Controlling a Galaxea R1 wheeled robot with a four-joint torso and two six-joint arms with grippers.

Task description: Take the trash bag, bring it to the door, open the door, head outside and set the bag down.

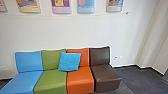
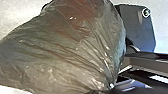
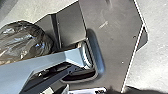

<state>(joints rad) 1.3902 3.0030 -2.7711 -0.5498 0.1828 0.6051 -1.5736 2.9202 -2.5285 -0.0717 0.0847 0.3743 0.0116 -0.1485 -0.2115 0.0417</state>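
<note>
Against a pale wall (image 1: 82, 30), from eleven to one o'clock of the robot's heading, stands a row of four armless padded seats. The light blue seat (image 1: 27, 81) is furthest toward eleven o'clock, then come the green seat (image 1: 51, 81), the orange seat (image 1: 80, 80) and, toward one o'clock, the dark brown seat (image 1: 106, 75). A bright blue cushion (image 1: 69, 61) leans across the green and orange backrests, tilted a little. Higher on the wall, colourful posters (image 1: 61, 5) hang in a line running from eleven to one o'clock. Low on the wall, just past the brown seat toward one o'clock, are small wall sockets (image 1: 118, 57). Beyond them, near two o'clock, dark floor (image 1: 147, 80) meets a dark skirting strip (image 1: 136, 66) at the foot of the wall.

The trash bag (image 2: 65, 50) is close to the left wrist camera, a bulging, translucent grey-brown sack with long creases and a reddish tint on part of it. The creases draw together near the left pincer (image 2: 114, 86); how far that pincer is open, and whether it has hold of the bag, cannot be told. The right wrist view shows the bag's dark, shiny, rounded side near the robot's own plate. How far the right pincer is open, and whether it has hold of anything, cannot be told either.
</note>
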